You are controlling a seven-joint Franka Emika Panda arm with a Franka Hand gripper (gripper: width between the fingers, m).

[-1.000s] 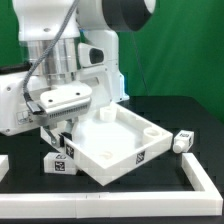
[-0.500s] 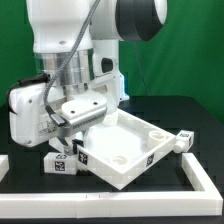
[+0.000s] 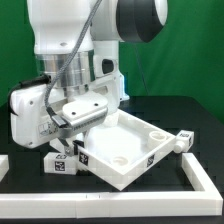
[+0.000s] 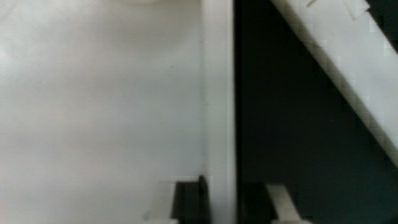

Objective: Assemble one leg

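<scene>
Bright, even light; blurry wrist view.

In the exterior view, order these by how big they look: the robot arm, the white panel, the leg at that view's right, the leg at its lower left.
1. robot arm
2. white panel
3. leg at the exterior view's right
4. leg at its lower left
</scene>
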